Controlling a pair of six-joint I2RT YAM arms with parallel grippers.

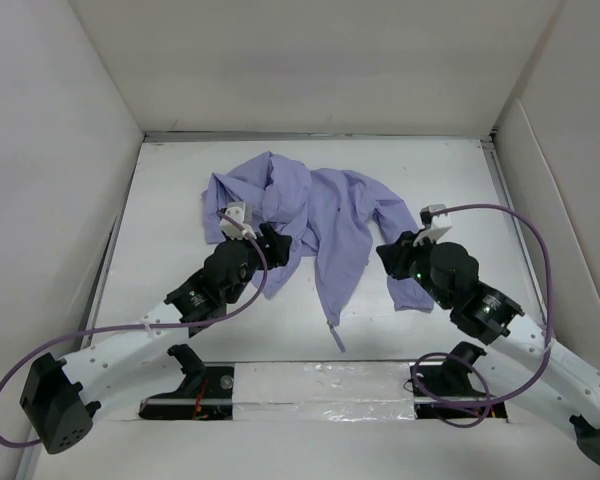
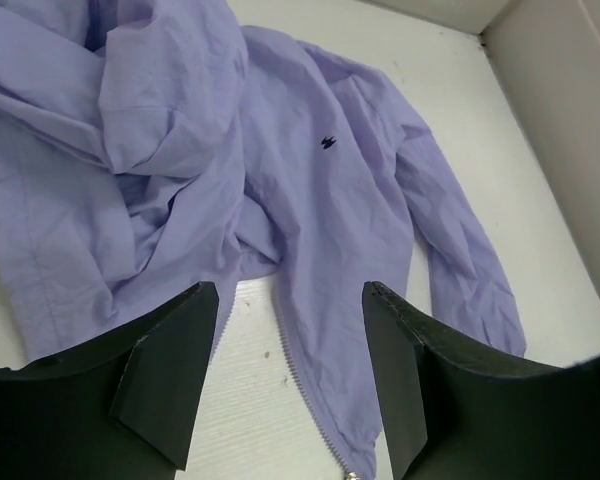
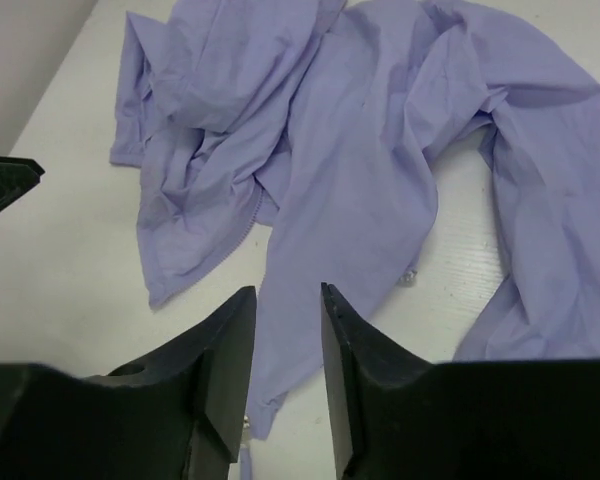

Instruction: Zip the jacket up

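The lavender jacket (image 1: 320,215) lies crumpled and unzipped on the white table, one front panel trailing toward the near edge. My left gripper (image 1: 275,243) hovers at its left side, jaws open. In the left wrist view the left gripper (image 2: 290,345) frames bare table and a zipper edge (image 2: 305,390) of the jacket (image 2: 310,200), holding nothing. My right gripper (image 1: 388,255) sits by the jacket's right sleeve. In the right wrist view the right gripper (image 3: 288,335) is open by a narrow gap above a long panel of the jacket (image 3: 360,170), gripping nothing.
White walls (image 1: 70,150) enclose the table on the left, back and right. Purple cables (image 1: 520,215) loop from both arms. A shiny taped strip (image 1: 320,385) runs between the arm bases. The left arm's fingertip (image 3: 5,185) shows at the left edge of the right wrist view.
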